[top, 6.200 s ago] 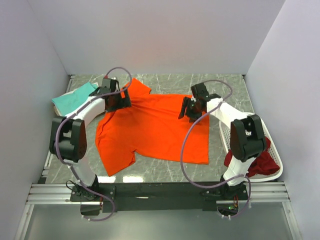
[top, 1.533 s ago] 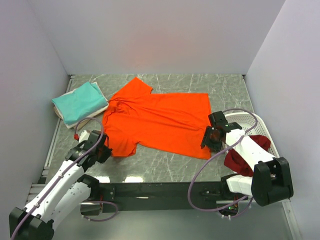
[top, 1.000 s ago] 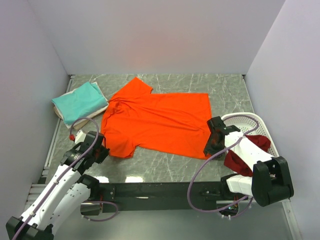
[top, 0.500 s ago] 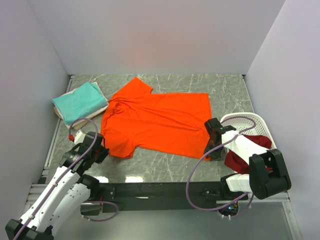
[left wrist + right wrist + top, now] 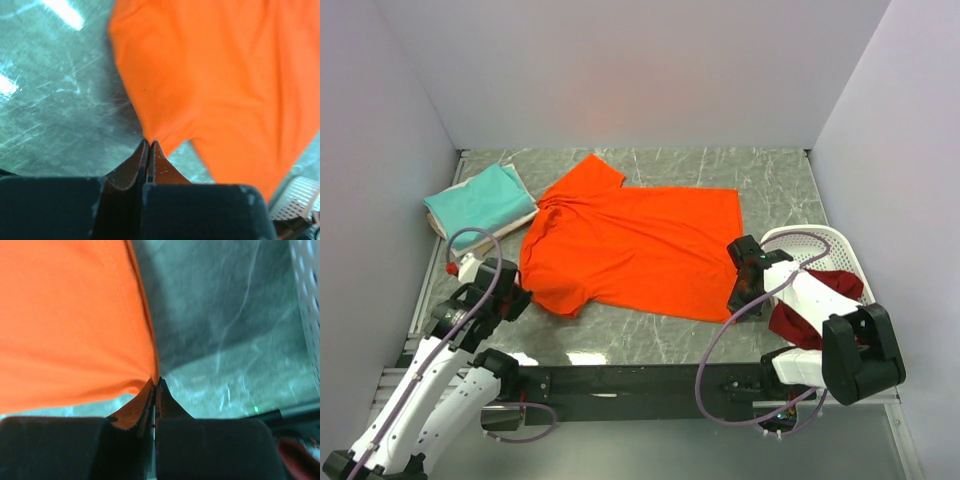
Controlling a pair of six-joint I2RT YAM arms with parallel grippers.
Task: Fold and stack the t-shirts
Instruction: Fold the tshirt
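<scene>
A bright orange t-shirt [image 5: 635,245] lies spread flat on the marble table, collar to the left. My left gripper [image 5: 516,300] is shut on the near sleeve's corner [image 5: 152,137]; its fingertips [image 5: 150,144] pinch the orange cloth. My right gripper [image 5: 737,300] is shut on the shirt's near right hem corner [image 5: 152,371], jaws pressed together with cloth between them [image 5: 155,380]. A folded teal t-shirt [image 5: 480,203] rests on a cream one [image 5: 498,236] at the far left. A dark red t-shirt [image 5: 812,315] lies bundled in the basket.
A white perforated basket [image 5: 817,243] stands at the right edge, close behind my right arm. Grey walls enclose the table on three sides. A metal rail [image 5: 630,380] runs along the near edge by the arm bases.
My right gripper has closed on the hem corner over the last second. The left gripper stayed shut on the sleeve and drew slightly left and back. The shirt has barely shifted.
</scene>
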